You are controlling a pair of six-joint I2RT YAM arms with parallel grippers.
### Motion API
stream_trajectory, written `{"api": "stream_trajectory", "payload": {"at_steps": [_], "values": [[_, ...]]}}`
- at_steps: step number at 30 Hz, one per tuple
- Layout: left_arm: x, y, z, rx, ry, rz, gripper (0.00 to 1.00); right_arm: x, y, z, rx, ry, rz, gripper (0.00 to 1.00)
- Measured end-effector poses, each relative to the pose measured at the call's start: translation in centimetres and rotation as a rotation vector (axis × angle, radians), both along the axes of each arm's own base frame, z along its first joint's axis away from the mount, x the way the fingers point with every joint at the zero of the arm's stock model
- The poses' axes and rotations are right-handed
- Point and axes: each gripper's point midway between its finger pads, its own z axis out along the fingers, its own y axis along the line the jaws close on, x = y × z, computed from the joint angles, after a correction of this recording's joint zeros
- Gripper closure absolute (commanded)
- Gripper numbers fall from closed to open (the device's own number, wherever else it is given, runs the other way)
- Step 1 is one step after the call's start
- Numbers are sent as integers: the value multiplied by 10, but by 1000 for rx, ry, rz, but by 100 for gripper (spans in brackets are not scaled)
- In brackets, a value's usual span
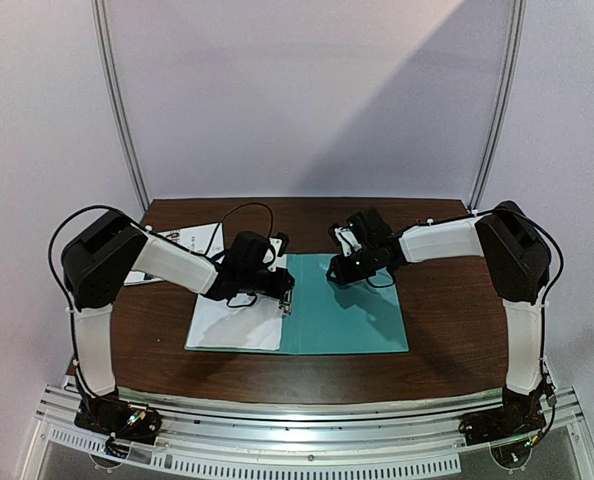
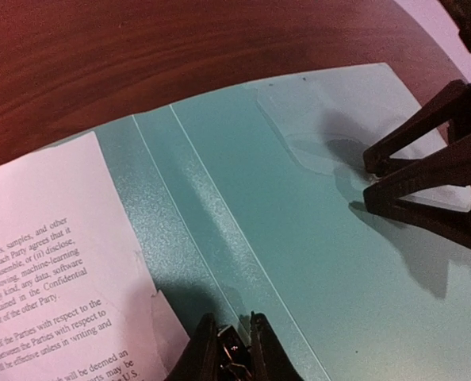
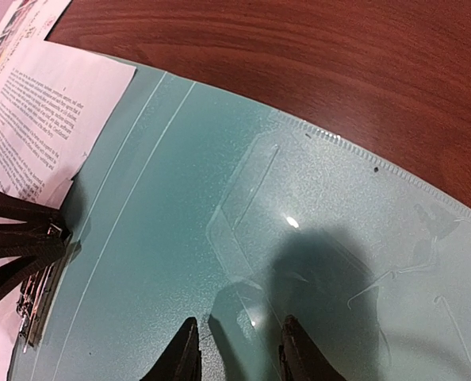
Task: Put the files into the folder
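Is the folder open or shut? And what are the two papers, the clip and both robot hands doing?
folder: open, flat on the table.
text sheet: lying on the folder's left half.
picture sheet: outside the folder, on the table, back left.
left gripper: fingers nearly together around the metal clip; grip unclear.
metal clip: at the folder's spine, between those fingers.
right gripper: open, tips on the folder's right half.
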Motion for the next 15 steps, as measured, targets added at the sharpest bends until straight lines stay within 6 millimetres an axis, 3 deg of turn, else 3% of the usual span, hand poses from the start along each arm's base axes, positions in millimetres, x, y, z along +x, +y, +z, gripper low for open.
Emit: {"api": "stream_trajectory", "payload": {"at_steps": [15], "values": [[-13,3,6,-31,59,-32,66,-1,1,1,3,-2,16,65]]}}
